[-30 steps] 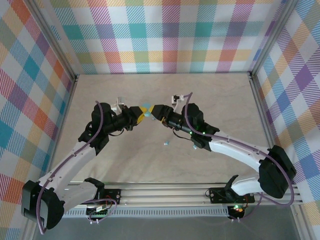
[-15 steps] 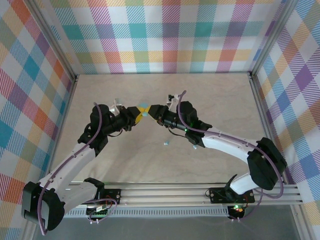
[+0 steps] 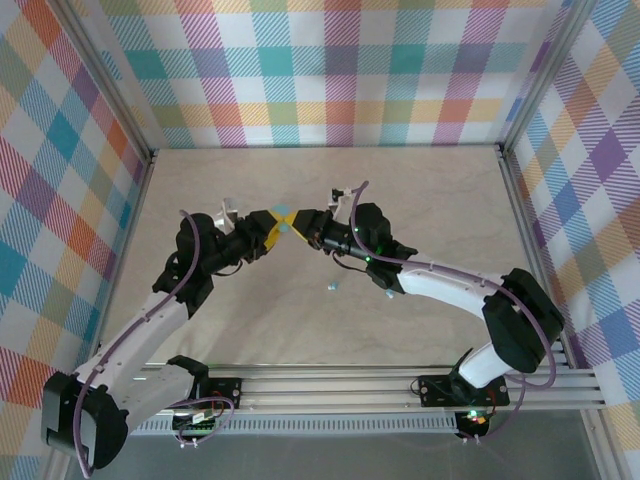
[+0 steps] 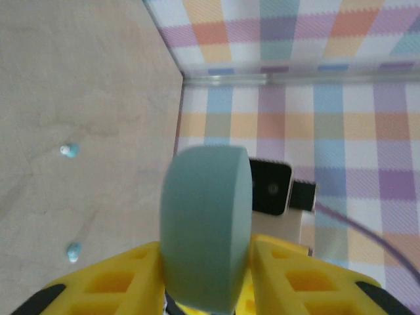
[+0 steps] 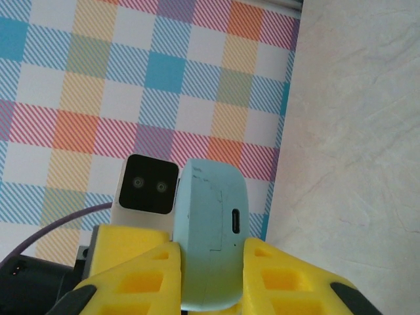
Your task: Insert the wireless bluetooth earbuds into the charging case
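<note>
Since a second ago, both wrists crept toward nine o'clock. My right gripper (image 5: 211, 252) clamps the charging case (image 5: 210, 216); my left gripper (image 4: 207, 256) flanks it, grip undetermined. The earbuds (image 3: 331, 287) lie on the table (image 3: 440, 200), five o'clock from the case, nearer my right arm.

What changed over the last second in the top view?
The left gripper, right gripper and the charging case between them drifted slightly left. The right gripper clamps the case; the left's fingers flank it. Two loose earbuds on the table stayed put.
</note>
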`<action>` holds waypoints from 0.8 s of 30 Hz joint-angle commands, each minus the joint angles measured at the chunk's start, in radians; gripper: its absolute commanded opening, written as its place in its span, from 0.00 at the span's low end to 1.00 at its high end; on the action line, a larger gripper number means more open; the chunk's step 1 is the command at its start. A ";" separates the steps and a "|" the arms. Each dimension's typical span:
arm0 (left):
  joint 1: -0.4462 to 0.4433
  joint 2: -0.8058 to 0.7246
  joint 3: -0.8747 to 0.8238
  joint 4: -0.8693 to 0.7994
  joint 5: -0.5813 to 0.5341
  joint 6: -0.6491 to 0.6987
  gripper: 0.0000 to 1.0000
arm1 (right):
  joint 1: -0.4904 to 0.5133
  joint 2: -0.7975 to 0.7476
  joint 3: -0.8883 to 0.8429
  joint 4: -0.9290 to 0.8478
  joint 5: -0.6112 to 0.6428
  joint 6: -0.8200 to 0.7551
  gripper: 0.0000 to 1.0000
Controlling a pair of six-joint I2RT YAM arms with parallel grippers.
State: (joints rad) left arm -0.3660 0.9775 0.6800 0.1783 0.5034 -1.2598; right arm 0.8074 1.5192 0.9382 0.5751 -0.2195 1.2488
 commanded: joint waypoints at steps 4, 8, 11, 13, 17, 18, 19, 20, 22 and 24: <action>-0.006 -0.039 0.085 -0.161 0.067 0.148 0.68 | -0.093 -0.050 0.074 -0.165 -0.179 -0.106 0.06; 0.030 -0.040 0.147 -0.290 0.082 0.290 0.82 | -0.161 -0.061 0.173 -0.374 -0.322 -0.238 0.08; 0.059 -0.018 0.209 -0.359 0.135 0.426 0.83 | -0.208 -0.050 0.270 -0.564 -0.446 -0.367 0.09; 0.067 0.008 0.267 -0.416 0.182 0.564 0.85 | -0.235 -0.046 0.305 -0.636 -0.516 -0.425 0.09; 0.065 -0.015 0.333 -0.498 0.232 0.939 0.86 | -0.274 -0.029 0.363 -0.745 -0.662 -0.498 0.09; 0.064 -0.040 0.322 -0.490 0.236 1.027 0.86 | -0.278 -0.023 0.374 -0.768 -0.685 -0.509 0.09; 0.064 -0.075 0.303 -0.472 0.233 1.118 0.85 | -0.282 -0.019 0.386 -0.790 -0.704 -0.519 0.09; 0.063 -0.106 0.280 -0.447 0.231 1.204 0.85 | -0.286 -0.018 0.396 -0.801 -0.715 -0.522 0.09; 0.060 -0.153 0.247 -0.404 0.220 1.335 0.83 | -0.290 -0.017 0.407 -0.809 -0.743 -0.517 0.09; 0.051 -0.182 0.223 -0.373 0.219 1.442 0.82 | -0.294 -0.013 0.423 -0.825 -0.787 -0.520 0.09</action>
State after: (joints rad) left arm -0.3119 0.8375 0.9321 -0.2474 0.6991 -0.1291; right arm 0.5209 1.4963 1.3132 -0.1848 -0.8864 0.7773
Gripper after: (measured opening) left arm 0.818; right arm 0.201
